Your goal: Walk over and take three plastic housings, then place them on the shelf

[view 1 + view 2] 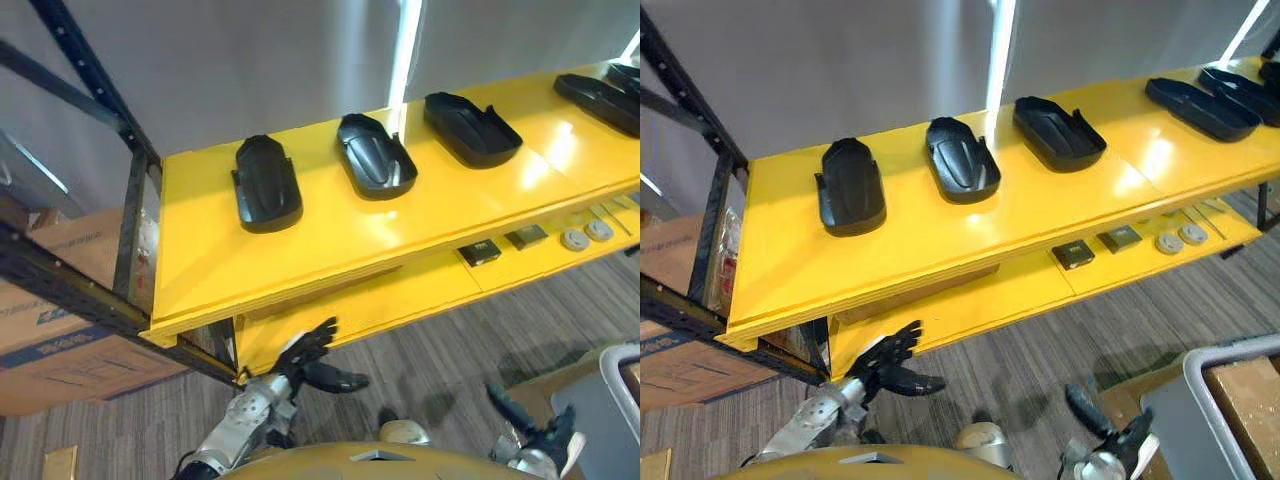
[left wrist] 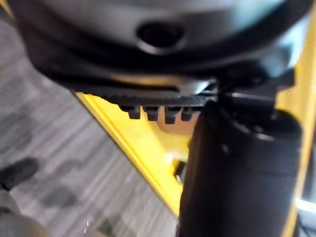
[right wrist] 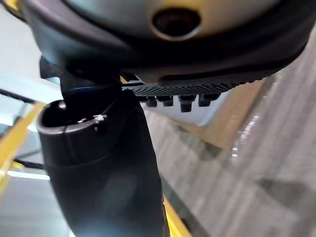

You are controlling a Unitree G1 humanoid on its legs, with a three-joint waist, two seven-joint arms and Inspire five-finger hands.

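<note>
Three black plastic housings lie in a row on the yellow shelf top [image 1: 330, 245]: one at the left [image 1: 265, 185], one in the middle [image 1: 375, 155], one further right [image 1: 470, 128]. More black housings [image 1: 1200, 108] lie at the shelf's far right end. My left hand [image 1: 318, 362] hangs below the shelf's front edge, beside the lower yellow board. Its fingers are spread and straight, and it holds nothing. Down at the lower right, above the carpet, my right hand [image 1: 1112, 432] is open and empty too. Neither hand touches a housing.
The lower yellow shelf [image 1: 400, 290] carries a few small items: a dark square block [image 1: 480, 252], a grey one [image 1: 526, 236], round discs [image 1: 585, 235]. Cardboard boxes [image 1: 60, 330] sit behind the black rack frame [image 1: 100, 90] at left. A grey bin [image 1: 1200, 410] stands at lower right.
</note>
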